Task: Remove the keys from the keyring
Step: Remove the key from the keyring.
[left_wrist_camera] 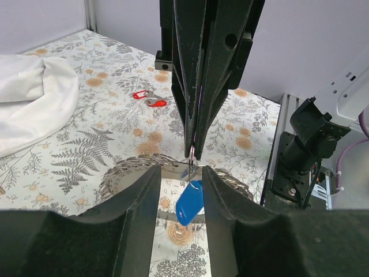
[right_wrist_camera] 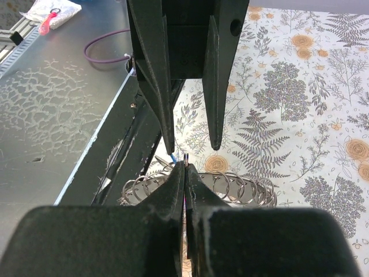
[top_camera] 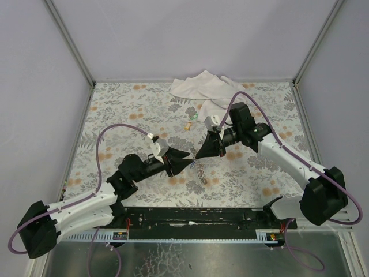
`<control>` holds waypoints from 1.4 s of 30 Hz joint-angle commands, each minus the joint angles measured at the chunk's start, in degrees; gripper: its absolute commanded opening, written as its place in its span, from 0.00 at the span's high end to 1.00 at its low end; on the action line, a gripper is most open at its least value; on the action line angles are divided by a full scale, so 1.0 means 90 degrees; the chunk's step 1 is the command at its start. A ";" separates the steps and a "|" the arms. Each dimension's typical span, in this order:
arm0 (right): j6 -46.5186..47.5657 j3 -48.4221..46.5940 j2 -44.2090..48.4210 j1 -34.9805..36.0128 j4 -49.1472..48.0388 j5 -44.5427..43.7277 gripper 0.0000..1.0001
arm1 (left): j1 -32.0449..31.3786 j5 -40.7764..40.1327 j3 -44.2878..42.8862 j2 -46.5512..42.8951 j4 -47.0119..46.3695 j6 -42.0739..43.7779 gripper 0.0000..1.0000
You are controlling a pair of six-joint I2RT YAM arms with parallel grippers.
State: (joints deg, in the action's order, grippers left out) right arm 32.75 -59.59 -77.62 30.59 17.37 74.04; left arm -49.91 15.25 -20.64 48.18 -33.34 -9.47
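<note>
As both arms reach inward, right gripper [top_camera: 199, 153] pinches the keyring [right_wrist_camera: 230, 187]; left gripper [top_camera: 189, 160], spread, flanks the blue key [left_wrist_camera: 189, 203].

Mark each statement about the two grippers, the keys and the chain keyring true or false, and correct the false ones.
1. The right gripper is shut on a ring of the keyring. True.
2. Red keys lie on the table, away from both grippers. True.
3. The blue key lies flat on the table. False: it is off the table, between the fingers of the left gripper.
4. The left gripper's jaws are pressed together. False: a gap stands between them.
</note>
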 commanded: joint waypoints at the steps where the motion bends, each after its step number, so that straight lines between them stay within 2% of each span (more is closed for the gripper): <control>1: 0.0081 -0.0196 0.0080 -0.0015 -0.0108 0.0346 1.00 | -0.0031 0.0047 -0.0111 0.0144 -0.0768 0.0179 0.67; 11: 0.0089 -0.0201 0.0090 -0.0019 -0.0110 0.0354 1.00 | -0.0033 0.0293 -0.0148 0.0437 -0.0875 0.0164 0.77; 29: 0.0062 -0.0180 0.0070 -0.0019 -0.0150 0.0365 1.00 | -0.0031 0.0417 -0.0261 0.0660 -0.1039 0.0164 0.82; 33: 0.0057 -0.0169 0.0070 -0.0015 -0.0151 0.0369 1.00 | -0.0037 0.0423 -0.0288 0.0652 -0.1015 0.0173 0.87; 36: 0.0052 -0.0161 0.0061 -0.0014 -0.0159 0.0367 1.00 | -0.0032 0.0436 -0.0317 0.0633 -0.0953 0.0209 1.00; 42: 0.0025 -0.0125 0.0046 -0.0006 -0.0186 0.0258 0.98 | -0.0037 0.0277 -0.0484 0.0469 -0.0265 0.0386 1.00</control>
State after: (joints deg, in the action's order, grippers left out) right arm 32.82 -59.59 -77.62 30.57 17.23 74.48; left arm -49.91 18.72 -21.65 53.89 -36.75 -8.49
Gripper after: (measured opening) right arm 0.011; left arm 0.011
